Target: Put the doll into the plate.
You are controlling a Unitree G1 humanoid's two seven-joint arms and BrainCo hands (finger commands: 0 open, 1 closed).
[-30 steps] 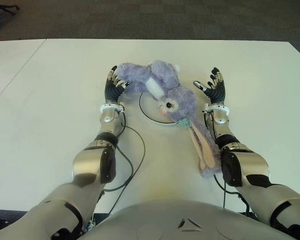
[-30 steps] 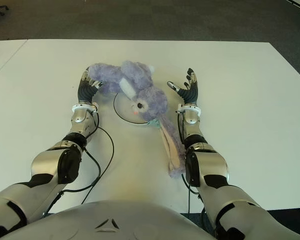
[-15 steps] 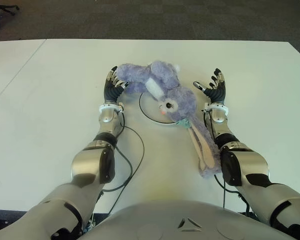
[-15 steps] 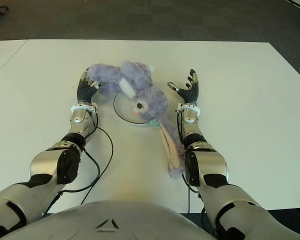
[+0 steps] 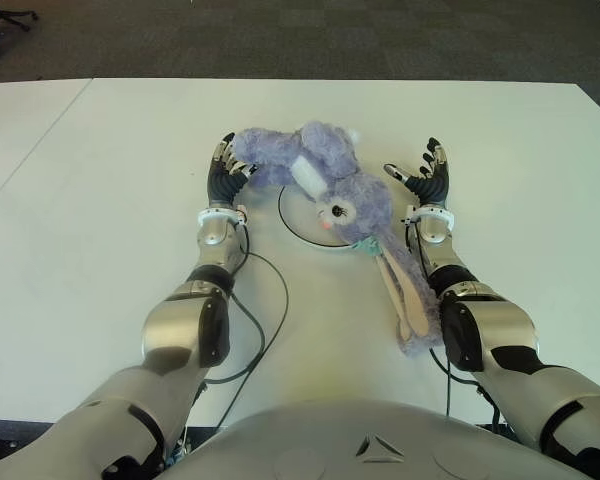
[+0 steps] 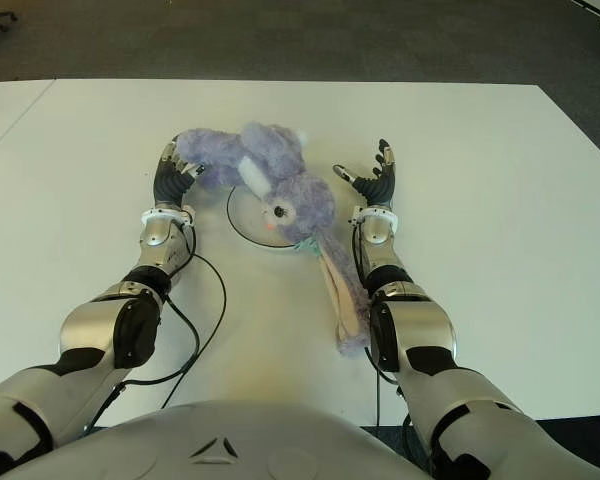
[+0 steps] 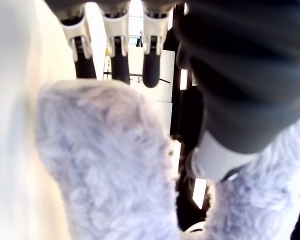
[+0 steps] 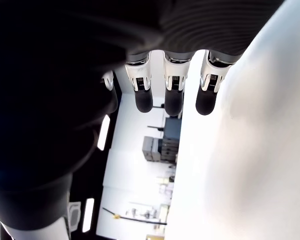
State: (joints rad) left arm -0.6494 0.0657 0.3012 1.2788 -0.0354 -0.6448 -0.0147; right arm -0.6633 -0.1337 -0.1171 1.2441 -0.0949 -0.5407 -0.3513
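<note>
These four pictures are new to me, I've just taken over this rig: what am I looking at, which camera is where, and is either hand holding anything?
You are looking down from a humanoid robot's head; its two arms reach forward over a white table. The two wide pictures are the left and right eyes of one head camera, showing the same scene. The two close-ups come from cameras on each wrist, looking along that hand's own fingers.

On the table, a purple plush doll lies across a white plate, its long ears trailing off toward the robot.

The left hand is against one limb of the doll, fingers extended; its wrist view shows fur on the palm but no closed grasp. The right hand is open beside the doll, holding nothing.
</note>
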